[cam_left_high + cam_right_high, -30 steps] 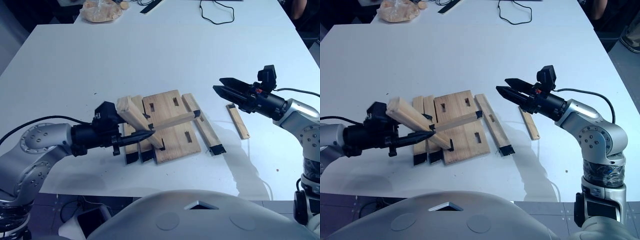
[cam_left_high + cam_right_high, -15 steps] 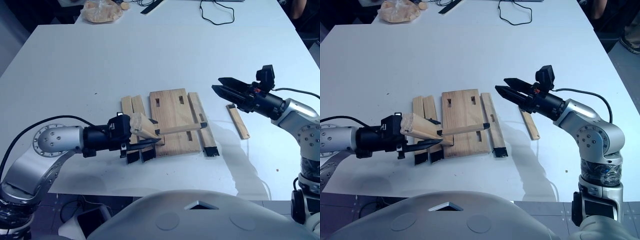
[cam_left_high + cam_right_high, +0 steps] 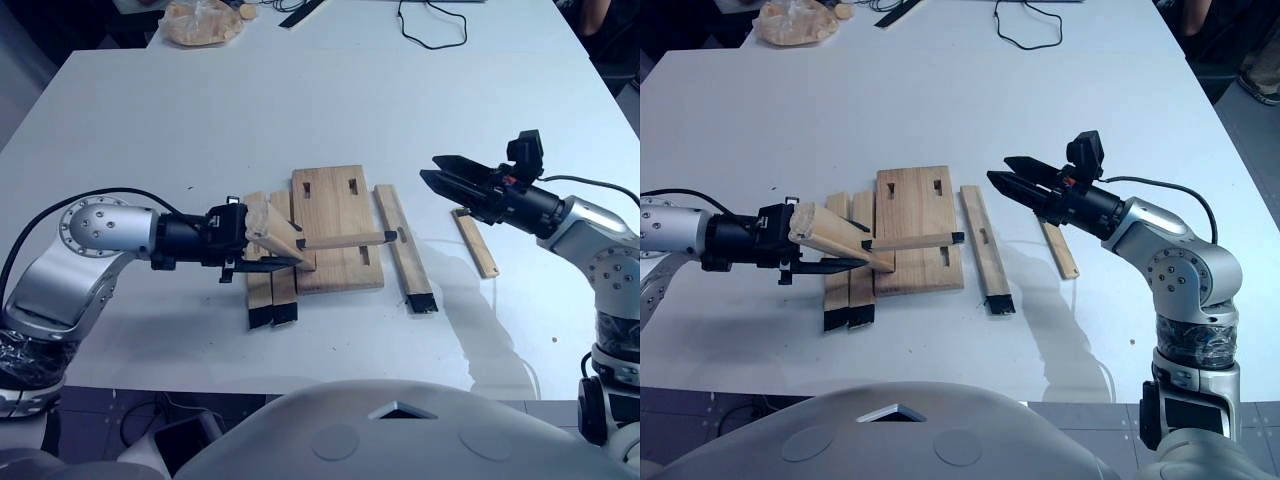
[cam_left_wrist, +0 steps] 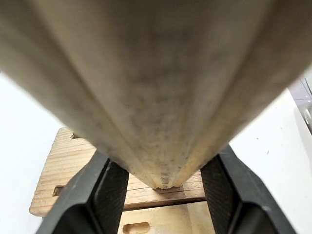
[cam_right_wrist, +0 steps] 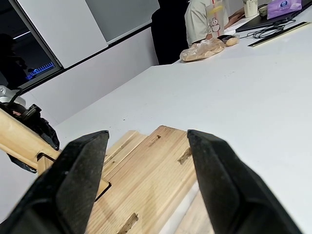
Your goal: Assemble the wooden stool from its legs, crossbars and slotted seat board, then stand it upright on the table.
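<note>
Left gripper: the left gripper point(image 3: 262, 248) is low over the table point(image 3: 150, 130), closed tight on a leg point(image 3: 272, 228).
Leg: it is tilted, thick end up by the gripper, low end over the left edge of the board point(image 3: 335, 215).
Crossbar: a thin crossbar point(image 3: 345, 240) sticks out of the leg's low end. It reaches across the board, and its dark tip ends just by the right leg point(image 3: 405, 250). I cannot tell if it touches the board.
Left wrist view: the leg looms big and close, with a black finger point(image 4: 105, 195) on each side. The board shows flat under it.
Right gripper: the right gripper point(image 3: 430, 168) hangs in the air to the right of the board. Its jaws are about half open with nothing in them.
Right wrist view: the two fingers point(image 5: 78, 190) frame the board, and its slots show. Far off are the left gripper and its leg.
Two legs: two legs point(image 3: 272, 295) lie side by side, tight against the board's left edge.
Right leg: it lies flat just right of the board.
Loose crossbar: the loose crossbar point(image 3: 475, 243) lies flat below the right arm, apart from the rest.
Far end: a bag point(image 3: 205, 20) and a cable point(image 3: 432, 30).
</note>
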{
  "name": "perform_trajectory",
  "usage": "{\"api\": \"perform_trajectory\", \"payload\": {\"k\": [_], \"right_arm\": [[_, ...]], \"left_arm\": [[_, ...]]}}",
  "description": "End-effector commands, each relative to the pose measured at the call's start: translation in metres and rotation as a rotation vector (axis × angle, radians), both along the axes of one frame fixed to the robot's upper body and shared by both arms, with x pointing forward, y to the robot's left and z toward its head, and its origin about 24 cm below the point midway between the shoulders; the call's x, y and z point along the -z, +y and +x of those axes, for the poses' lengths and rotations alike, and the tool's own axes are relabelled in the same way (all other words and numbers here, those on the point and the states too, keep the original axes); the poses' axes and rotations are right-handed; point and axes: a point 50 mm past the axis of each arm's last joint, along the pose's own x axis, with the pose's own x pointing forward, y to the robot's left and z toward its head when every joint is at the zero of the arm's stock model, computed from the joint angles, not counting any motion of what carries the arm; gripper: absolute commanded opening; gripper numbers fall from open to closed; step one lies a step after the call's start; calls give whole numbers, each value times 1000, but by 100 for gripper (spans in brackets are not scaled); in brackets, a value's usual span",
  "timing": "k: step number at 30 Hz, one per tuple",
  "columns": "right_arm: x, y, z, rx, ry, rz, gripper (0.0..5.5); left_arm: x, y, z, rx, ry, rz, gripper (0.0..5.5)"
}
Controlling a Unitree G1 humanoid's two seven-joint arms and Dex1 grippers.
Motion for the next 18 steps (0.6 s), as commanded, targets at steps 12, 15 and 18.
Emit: {"api": "perform_trajectory", "payload": {"k": [12,15,18], "right_arm": [[-2,-1,7,-9,4,-20,295],[-1,0,6,-7,5,-20,295],[0,0,6,-1,5,-17,295]], "left_arm": [[23,-15,-3,89,26,100,212],[29,-9,6,33,-8,159,254],[26,-8,12,-2,-26,132,310]]}}
